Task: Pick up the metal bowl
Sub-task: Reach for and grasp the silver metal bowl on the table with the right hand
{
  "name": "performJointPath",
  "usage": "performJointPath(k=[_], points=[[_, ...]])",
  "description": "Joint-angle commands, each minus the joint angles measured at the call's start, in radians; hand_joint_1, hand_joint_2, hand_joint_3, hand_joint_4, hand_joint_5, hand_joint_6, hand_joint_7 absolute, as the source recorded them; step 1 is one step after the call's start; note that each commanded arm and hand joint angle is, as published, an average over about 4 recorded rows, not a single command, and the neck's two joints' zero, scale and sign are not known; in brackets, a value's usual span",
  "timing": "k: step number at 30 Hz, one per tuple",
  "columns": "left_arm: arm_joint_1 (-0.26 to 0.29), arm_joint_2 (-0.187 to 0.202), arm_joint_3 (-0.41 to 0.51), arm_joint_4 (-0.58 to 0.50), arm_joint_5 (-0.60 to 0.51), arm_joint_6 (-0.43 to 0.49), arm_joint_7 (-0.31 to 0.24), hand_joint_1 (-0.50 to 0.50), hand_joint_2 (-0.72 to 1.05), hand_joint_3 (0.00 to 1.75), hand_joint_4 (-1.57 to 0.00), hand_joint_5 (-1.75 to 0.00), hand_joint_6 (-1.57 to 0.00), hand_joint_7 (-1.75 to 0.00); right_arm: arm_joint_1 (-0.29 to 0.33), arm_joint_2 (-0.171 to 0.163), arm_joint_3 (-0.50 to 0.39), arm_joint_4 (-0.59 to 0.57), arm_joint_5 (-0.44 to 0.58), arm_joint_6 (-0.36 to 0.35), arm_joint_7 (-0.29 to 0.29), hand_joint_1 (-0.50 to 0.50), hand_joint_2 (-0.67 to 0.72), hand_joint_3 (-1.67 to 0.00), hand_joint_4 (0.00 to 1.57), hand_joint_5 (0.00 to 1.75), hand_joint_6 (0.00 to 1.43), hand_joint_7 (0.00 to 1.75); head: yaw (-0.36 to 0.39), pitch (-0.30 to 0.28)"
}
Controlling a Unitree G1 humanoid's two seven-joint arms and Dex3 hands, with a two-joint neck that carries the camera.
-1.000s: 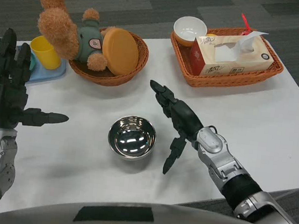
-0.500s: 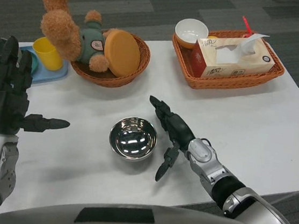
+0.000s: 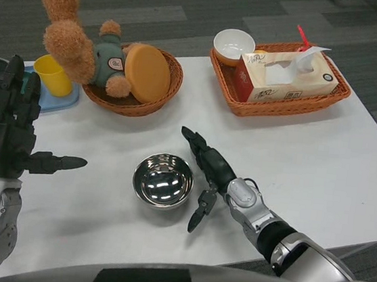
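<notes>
The round, mirror-polished metal bowl (image 3: 163, 180) sits upright near the front of the white table (image 3: 323, 156), its inside catching bright reflections. The right hand (image 3: 205, 170) hovers just beside its right rim, fingers spread and holding nothing. The left hand (image 3: 10, 136) waits well off to the left, fingers apart and likewise empty.

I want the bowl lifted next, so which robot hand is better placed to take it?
Right. The right robot hand is open just beside the bowl, its fingers flanking the rim. The left robot hand is open too, but farther off by the table's left edge.

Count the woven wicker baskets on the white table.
2. A round woven wicker basket sits at the back left, holding the plush toy; a rectangular woven wicker basket sits at the back right, holding the tissue box.
</notes>
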Motion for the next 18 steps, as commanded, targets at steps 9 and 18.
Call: performJointPath(k=[9, 18], points=[[-0.006, 0.003, -0.012, 0.021, -0.007, -0.002, 0.004, -0.5, 0.34, 0.09, 0.0, 0.0, 0.0, 0.0, -0.049, 0.017, 0.134, 0.051, 0.049, 0.004, 0.002, -0.25, 0.49, -0.08, 0.0, 0.0, 0.0, 0.0, -0.011, -0.012], [-0.005, 0.003, -0.012, 0.021, -0.008, -0.002, 0.003, -0.5, 0.29, 0.09, 0.0, 0.0, 0.0, 0.0, -0.073, 0.018, 0.194, 0.048, 0.05, 0.02, 0.006, -0.28, 0.47, -0.08, 0.0, 0.0, 0.0, 0.0, -0.017, -0.019]])
